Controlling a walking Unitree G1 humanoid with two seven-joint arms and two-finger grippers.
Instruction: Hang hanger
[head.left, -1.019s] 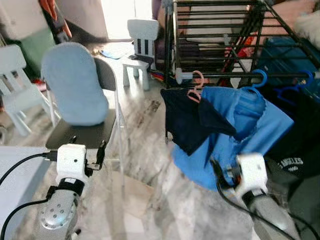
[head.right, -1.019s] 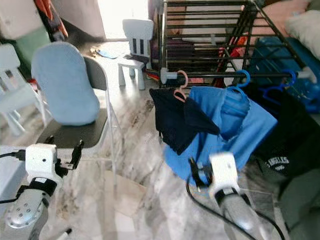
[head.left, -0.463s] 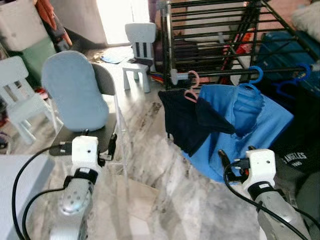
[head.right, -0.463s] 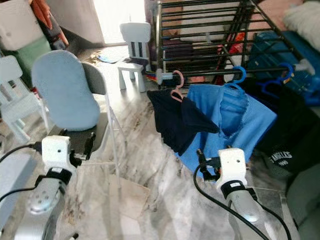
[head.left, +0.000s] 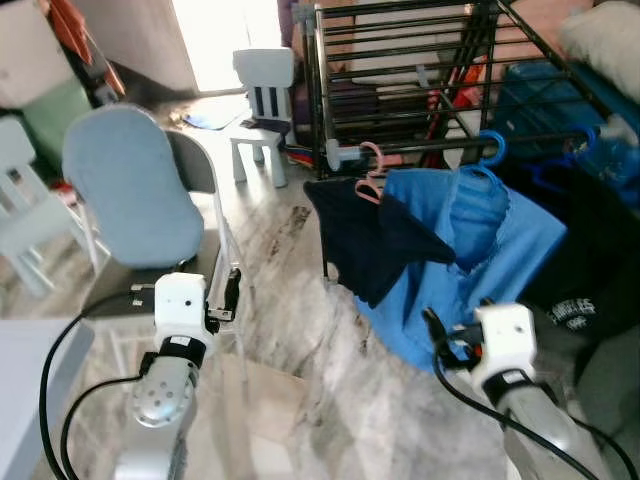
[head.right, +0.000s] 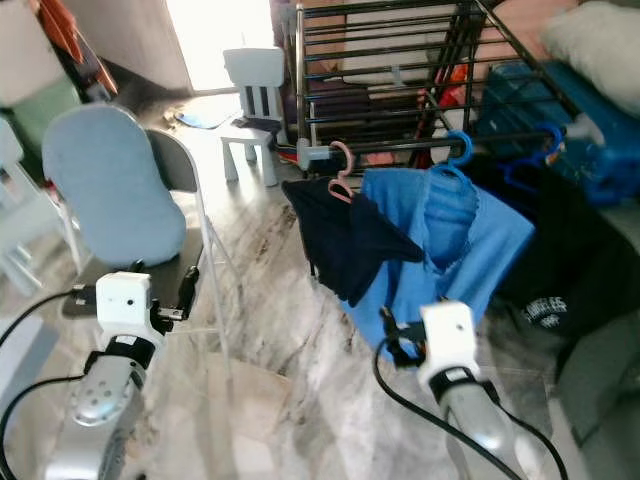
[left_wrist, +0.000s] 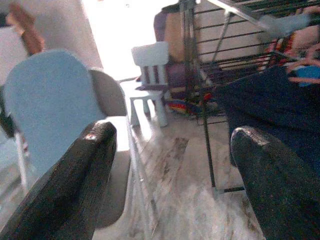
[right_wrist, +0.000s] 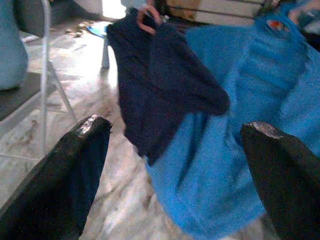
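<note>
My left gripper and right gripper both gape wide and empty before the pink hanger on the drying rack.

Left gripper and right gripper — low, empty, fingers apart

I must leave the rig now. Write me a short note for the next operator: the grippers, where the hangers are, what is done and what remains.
Left gripper: open, holding nothing, low beside the folding chair.
Right gripper: open, holding nothing, facing the hung clothes.
Pink hanger with the dark garment hangs on the black drying rack. Blue hanger with the blue shirt hangs next to it; another blue hanger is further right.
Done: these hangers are on the rail.
Left: no hanger is in either gripper, so check whether another one remains.
</note>
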